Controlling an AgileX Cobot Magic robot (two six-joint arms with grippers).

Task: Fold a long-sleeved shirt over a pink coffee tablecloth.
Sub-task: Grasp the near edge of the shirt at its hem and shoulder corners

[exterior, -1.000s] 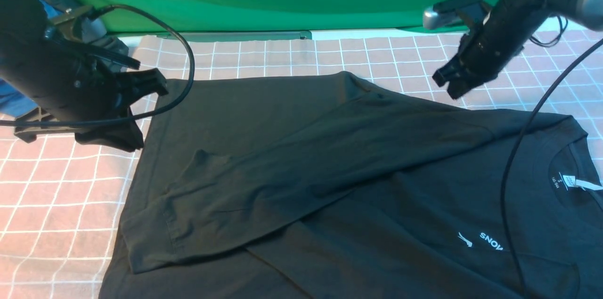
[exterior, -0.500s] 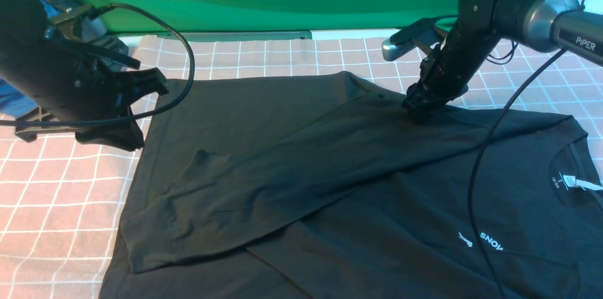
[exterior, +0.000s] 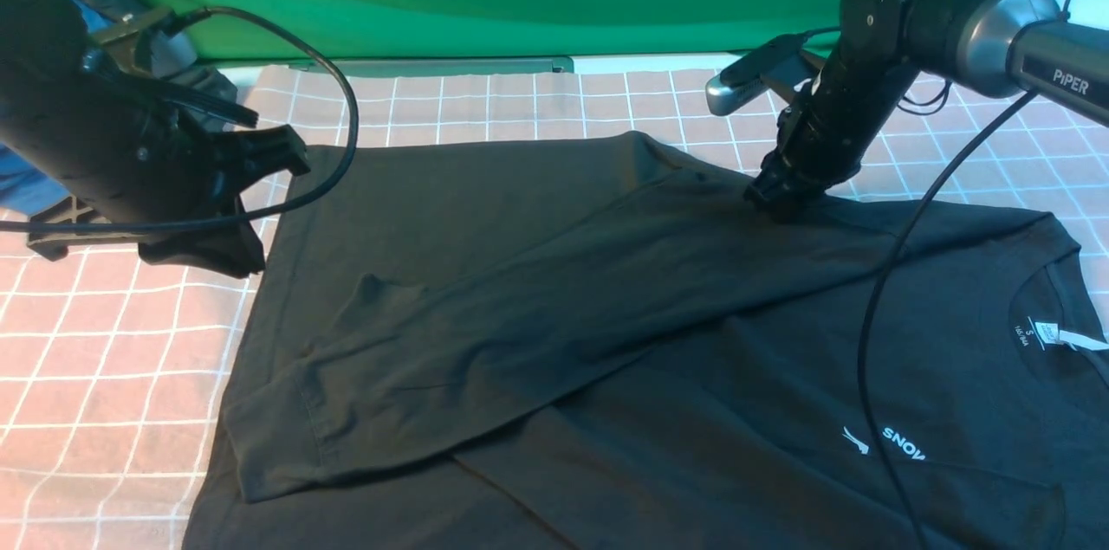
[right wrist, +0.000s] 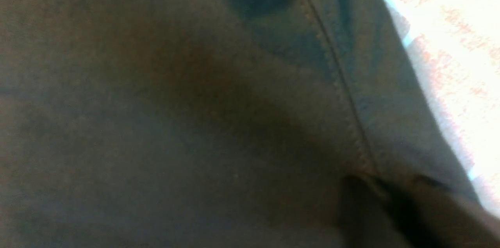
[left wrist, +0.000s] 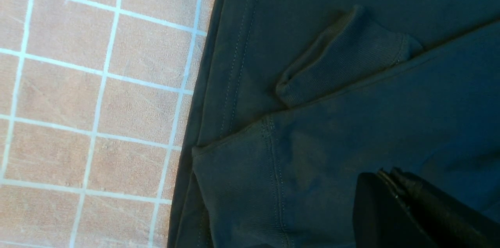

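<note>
Right pincer has dropped onto the shirt and is closing on its shoulder seam; I reckon folding can start.

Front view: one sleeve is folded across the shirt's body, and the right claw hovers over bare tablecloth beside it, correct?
Not quite: the right claw is not over bare tablecloth; its tips are down on the shirt by the shoulder seam, as the front view shows. The sleeve is folded across the body.

Black long-sleeved shirt on pink tablecloth
</note>
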